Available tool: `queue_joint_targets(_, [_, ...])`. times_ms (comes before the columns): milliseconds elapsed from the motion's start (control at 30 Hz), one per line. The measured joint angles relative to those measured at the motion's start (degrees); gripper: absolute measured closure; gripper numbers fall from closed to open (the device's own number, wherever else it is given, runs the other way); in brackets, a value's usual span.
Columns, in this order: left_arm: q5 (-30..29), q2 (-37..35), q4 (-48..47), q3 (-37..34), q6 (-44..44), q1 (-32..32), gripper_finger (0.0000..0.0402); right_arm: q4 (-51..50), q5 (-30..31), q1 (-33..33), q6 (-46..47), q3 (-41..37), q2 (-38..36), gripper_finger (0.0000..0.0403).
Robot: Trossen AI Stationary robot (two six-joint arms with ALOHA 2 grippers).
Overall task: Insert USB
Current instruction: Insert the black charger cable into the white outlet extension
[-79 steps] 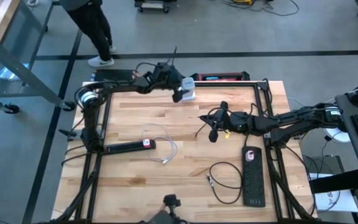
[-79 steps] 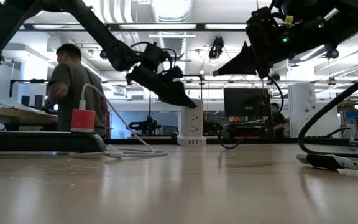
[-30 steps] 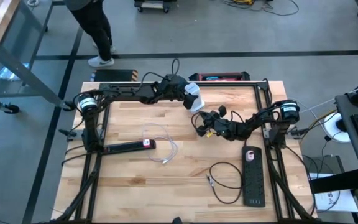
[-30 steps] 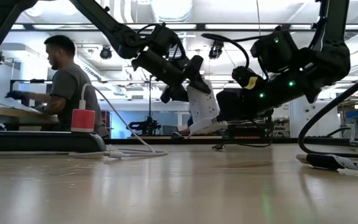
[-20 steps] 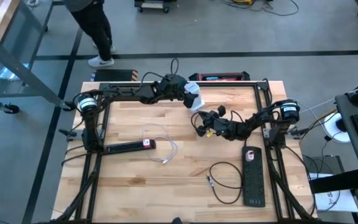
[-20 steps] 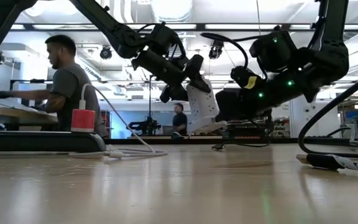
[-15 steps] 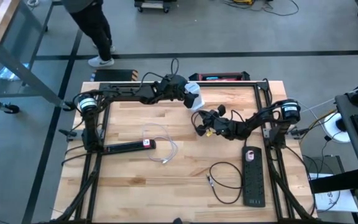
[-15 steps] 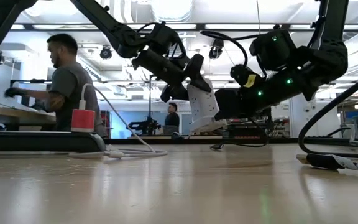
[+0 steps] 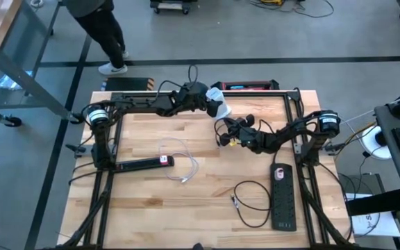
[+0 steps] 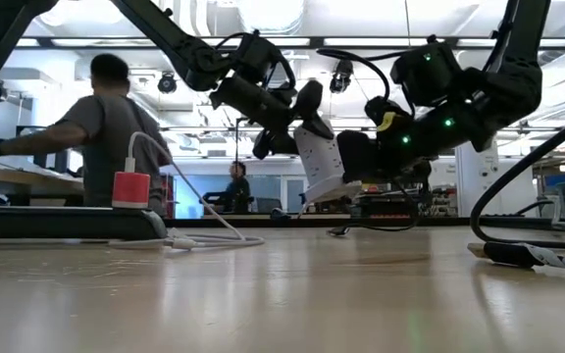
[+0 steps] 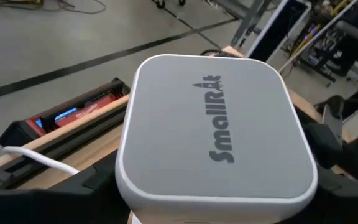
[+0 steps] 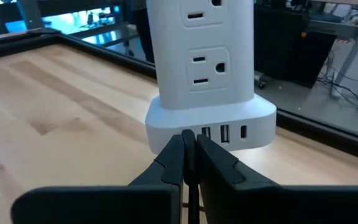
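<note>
USB ports (image 12: 222, 132) are sitting in a row along the base of the white power tower (image 9: 219, 106), which is hanging at the far middle of the wooden table (image 9: 151, 208), tilted and clear of the boards in the low view.

At the left of the table a black power strip (image 9: 141, 164) with a red plug (image 10: 130, 188) is lying flat, with a loose white cable (image 9: 184, 164) just beside it. A person (image 10: 106, 127) is standing beyond the table's far left corner.

Reaching in from the left, the left gripper (image 9: 209, 104) is clamping the tower by its sides, with its dark fingers (image 11: 92, 186) showing on either flank of the grey top.

Coming from the right, the right gripper (image 12: 189, 155) is pointing straight at the ports and hovering just short of them. Its fingers (image 12: 171, 163) are pressing almost together on a thin dark sliver. What that sliver is cannot be told, and no plug is showing in any port.

Nearer the right edge a second black power strip (image 9: 282, 196) is lying lengthwise, with a coiled black cable (image 9: 252, 201) just beside it.
</note>
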Motion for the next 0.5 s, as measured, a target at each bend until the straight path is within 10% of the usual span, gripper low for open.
queue_joint_targets(500, [-3.96,0.43,1.55,-0.02,-4.08,-0.62,0.0127,-4.15,-0.28,-2.92,-0.09,2.54,0.02,0.039])
